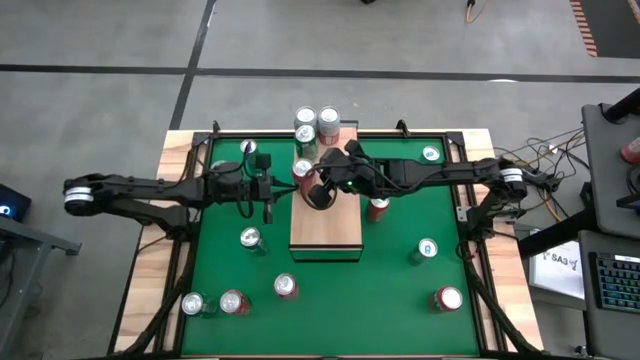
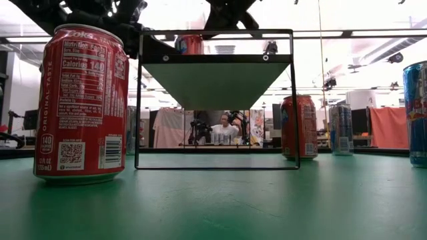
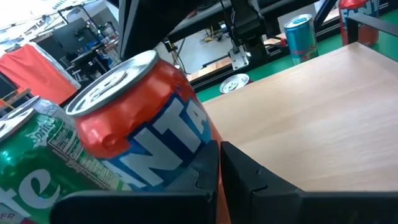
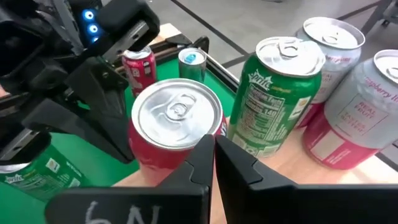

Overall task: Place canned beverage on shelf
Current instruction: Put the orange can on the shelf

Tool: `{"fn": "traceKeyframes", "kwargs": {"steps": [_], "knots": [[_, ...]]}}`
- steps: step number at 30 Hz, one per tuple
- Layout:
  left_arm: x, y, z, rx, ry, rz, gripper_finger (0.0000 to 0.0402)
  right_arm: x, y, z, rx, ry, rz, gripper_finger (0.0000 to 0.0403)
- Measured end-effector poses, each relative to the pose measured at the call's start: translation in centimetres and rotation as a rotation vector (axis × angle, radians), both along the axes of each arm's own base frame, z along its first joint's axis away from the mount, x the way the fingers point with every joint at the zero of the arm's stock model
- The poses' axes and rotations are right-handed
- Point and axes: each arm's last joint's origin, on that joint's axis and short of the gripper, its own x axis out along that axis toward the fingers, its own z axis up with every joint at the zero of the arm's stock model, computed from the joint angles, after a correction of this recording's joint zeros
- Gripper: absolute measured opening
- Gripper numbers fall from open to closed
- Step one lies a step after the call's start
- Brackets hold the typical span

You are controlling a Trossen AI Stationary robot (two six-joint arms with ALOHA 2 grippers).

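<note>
The shelf (image 1: 325,225) is a pale wooden board on a dark frame in the middle of the green surface. An orange Fanta can (image 1: 303,170) stands upright on its bottom on the shelf's far half, beside a green Sprite can (image 1: 306,140). Two more cans (image 1: 318,120) stand at the far end. My left gripper (image 1: 288,186) is shut at the Fanta can's left side (image 3: 143,130). My right gripper (image 1: 318,192) is shut over the shelf, just near of the can's top (image 4: 177,112). My left gripper's shut fingertips (image 3: 211,158) lie level against the view of the Fanta can's side wall, coming from the table's left; I cannot tell whether they touch it. My right gripper's shut fingertips (image 4: 205,149) stand at the can's top rim; I cannot tell whether they touch.
Several loose cans stand on the green surface: near left (image 1: 234,302), near middle (image 1: 286,286), right (image 1: 427,248), near right (image 1: 447,298), one beside the shelf (image 1: 377,208). A Coke can (image 2: 83,103) stands close to the low camera. The shelf's near half is bare.
</note>
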Motion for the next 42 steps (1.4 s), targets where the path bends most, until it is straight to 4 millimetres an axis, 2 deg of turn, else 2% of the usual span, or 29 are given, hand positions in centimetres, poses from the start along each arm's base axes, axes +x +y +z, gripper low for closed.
{"fn": "traceKeyframes", "kwargs": {"steps": [10,21,33,42], "knots": [[-0.2,0.2,0.2,0.008,0.001,0.009,0.0,0.0,0.7,-0.1,0.03,-0.005,0.002,0.0009],[-1.2,0.1,0.9,0.033,0.006,0.016,0.0,0.3,-0.1,2.7,-0.06,-0.114,-0.02,0.0009],[-1.2,0.4,0.8,0.025,0.015,0.031,0.0,0.6,-0.4,1.1,-0.101,-0.09,-0.001,0.0009],[-1.2,0.5,0.8,0.025,0.01,0.034,0.0,2.4,-0.5,-1.0,-0.139,-0.049,0.005,0.0009]]}}
